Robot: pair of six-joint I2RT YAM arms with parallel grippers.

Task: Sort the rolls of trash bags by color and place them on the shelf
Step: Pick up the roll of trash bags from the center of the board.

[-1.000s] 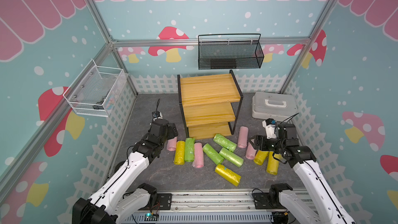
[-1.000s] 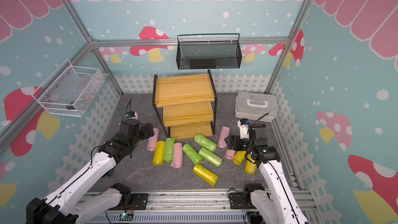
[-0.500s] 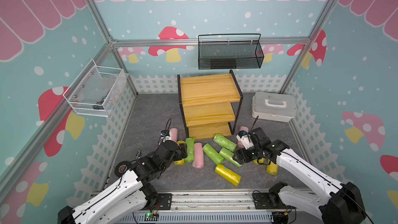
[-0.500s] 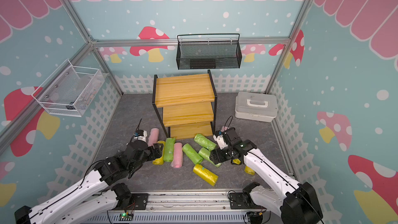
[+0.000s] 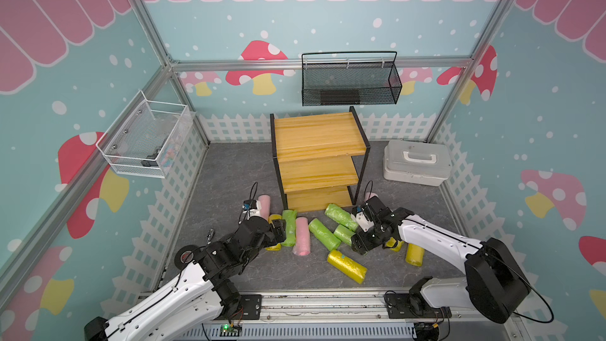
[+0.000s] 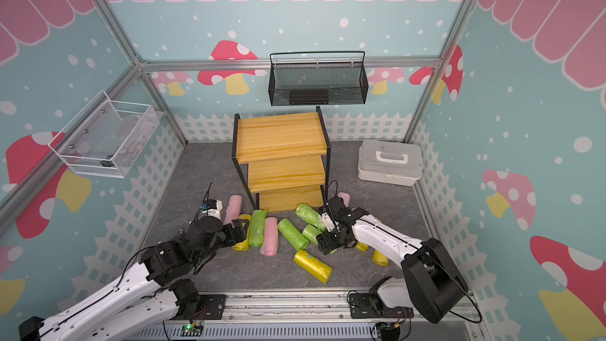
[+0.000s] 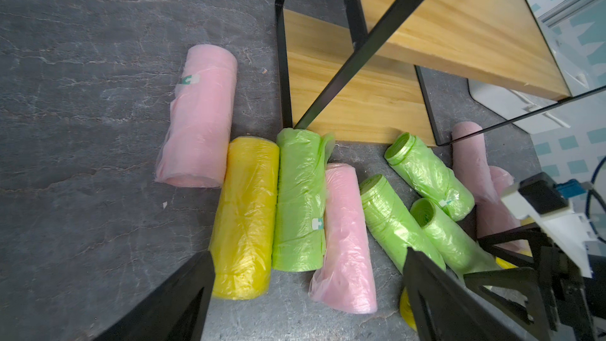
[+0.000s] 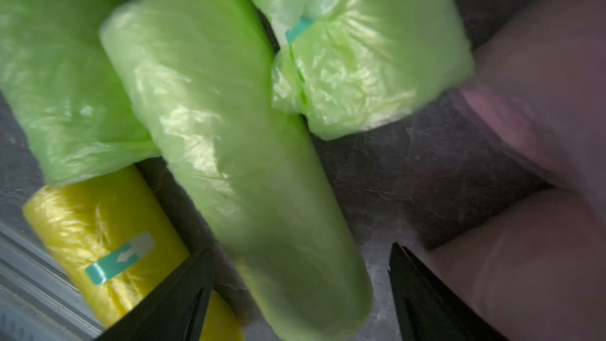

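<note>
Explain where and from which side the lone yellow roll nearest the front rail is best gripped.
Take the yellow roll across its middle, coming straight down from above with jaws spanning its width. It lies flat, with bare floor along both long sides; its far end sits close to a green roll, so probably avoid that end.

The rolls (image 5: 301, 236) are lying on the floor (image 5: 229, 175) just before the shelf (image 5: 318, 136); a case (image 5: 416, 165) is sitting to its right, a mesh basket (image 5: 351, 86) hanging behind it.
</note>
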